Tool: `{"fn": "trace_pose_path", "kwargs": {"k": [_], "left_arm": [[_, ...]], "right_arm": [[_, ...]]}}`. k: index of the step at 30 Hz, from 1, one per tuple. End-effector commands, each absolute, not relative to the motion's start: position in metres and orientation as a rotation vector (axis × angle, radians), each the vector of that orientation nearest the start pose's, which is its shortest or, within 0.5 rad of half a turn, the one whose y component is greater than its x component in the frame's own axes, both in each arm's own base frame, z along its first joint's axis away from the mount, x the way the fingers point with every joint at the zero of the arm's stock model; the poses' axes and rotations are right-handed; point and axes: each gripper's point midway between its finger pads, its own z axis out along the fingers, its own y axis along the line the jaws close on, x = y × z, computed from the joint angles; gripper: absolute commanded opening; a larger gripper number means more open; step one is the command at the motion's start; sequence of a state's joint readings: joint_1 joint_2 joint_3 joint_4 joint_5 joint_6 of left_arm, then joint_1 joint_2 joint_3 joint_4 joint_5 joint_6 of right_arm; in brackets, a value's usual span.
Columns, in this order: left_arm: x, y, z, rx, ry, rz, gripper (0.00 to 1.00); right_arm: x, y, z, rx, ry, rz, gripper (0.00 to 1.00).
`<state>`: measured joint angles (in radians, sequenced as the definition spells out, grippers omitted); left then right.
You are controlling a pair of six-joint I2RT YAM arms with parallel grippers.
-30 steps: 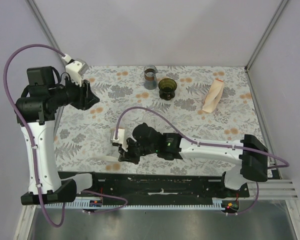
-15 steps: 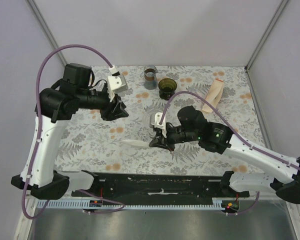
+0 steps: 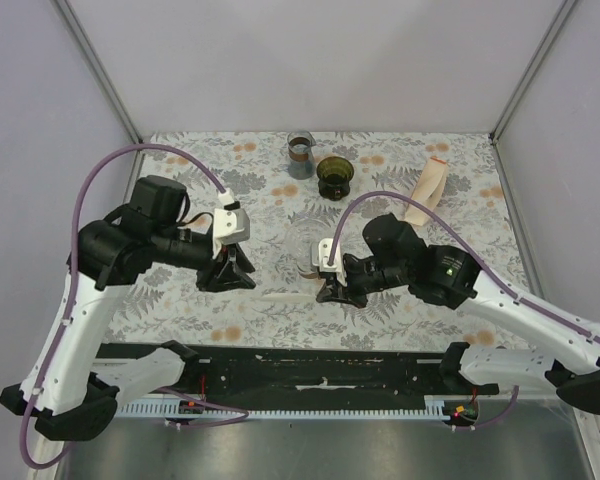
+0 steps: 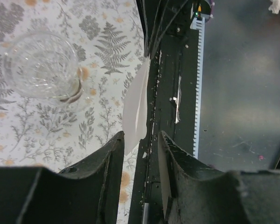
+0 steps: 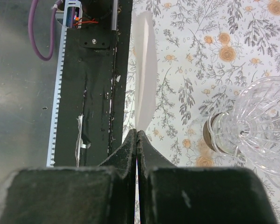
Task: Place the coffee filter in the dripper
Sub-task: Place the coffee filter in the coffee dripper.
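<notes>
The coffee filter (image 5: 145, 70) is a flat white paper piece seen edge-on, and my right gripper (image 5: 137, 133) is shut on its near end. In the top view the filter (image 3: 285, 294) hangs high over the table's front middle, between the right gripper (image 3: 325, 290) and the left gripper (image 3: 248, 283). My left gripper (image 4: 141, 135) is open, and the filter's free end (image 4: 136, 105) just reaches the mouth of its jaws, close to the left finger's tip. A dark olive cup (image 3: 335, 176) stands at the back of the table, far from both grippers.
The clear glass dripper (image 3: 310, 245) stands just behind the filter. A glass jar (image 3: 301, 153) sits left of the dark olive cup. A peach packet (image 3: 427, 193) lies back right. The black base rail (image 3: 320, 370) runs along the near edge.
My right arm has carried the filter from the front left toward the middle. My left arm has swung down and inward until its jaws meet the filter's free end, and they have narrowed slightly.
</notes>
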<state>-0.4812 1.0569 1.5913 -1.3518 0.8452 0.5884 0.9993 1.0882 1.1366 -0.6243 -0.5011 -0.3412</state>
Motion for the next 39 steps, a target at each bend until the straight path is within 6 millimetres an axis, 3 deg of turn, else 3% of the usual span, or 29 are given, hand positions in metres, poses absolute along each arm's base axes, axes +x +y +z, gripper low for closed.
{"fn": "trace_pose_path", "kwargs": {"k": [1,10,22,31,39], "left_arm": [[0.105,-0.196,0.337,1.439,1.647,-0.981,0.41],[0.106,-0.211,0.321,1.475,1.671,-0.969,0.36],[0.115,-0.21,0.298,1.53,1.727,-0.879,0.32],[0.106,-0.211,0.283,1.563,1.761,-0.927,0.34],[0.11,-0.212,0.281,1.569,1.763,-0.902,0.29]], "right_arm": [[0.111,0.304,0.281,-1.627,1.451,0.894,0.0],[0.112,0.307,0.291,-1.641,1.405,0.886,0.0],[0.112,0.308,0.29,-1.646,1.402,0.888,0.0],[0.112,0.309,0.291,-1.647,1.395,0.887,0.0],[0.111,0.308,0.292,-1.641,1.39,0.893,0.0]]}}
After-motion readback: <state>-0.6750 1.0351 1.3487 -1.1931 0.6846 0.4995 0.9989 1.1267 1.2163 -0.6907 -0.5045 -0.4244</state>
